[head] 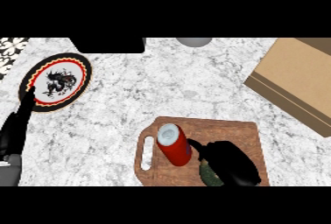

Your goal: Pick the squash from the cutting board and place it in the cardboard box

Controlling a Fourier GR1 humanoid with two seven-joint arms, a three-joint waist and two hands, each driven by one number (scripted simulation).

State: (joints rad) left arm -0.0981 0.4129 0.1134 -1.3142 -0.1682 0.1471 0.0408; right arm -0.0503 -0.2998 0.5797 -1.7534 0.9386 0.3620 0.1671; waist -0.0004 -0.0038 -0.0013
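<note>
A wooden cutting board (226,131) with a handle slot on its left side lies on the marble counter (161,87), near the lower edge of the view. On the board a red can with a white lid (173,145) lies tilted, the lid pointing up and away from the robot. Just to the right of the can is the squash (210,174), dark green, at the front edge of the board. Only a part of it shows, because the right hand (231,162) is on top of it. The black fingers of this hand are bent over the squash and seem to close on it, but the squash is still low on the board.

The cardboard box (298,81) stands at the right upper part of the counter, well apart from the board, and its side looks towards the board.

The left hand (16,129) shows at the left edge, with fingers straight and together, pointing up. Its tips reach the lower rim of a round plate (58,82), which has a red and black border and a dark drawing in the middle.

At the top edge there are a black object (107,44) and a grey round thing (194,41), both partly cut off.
</note>
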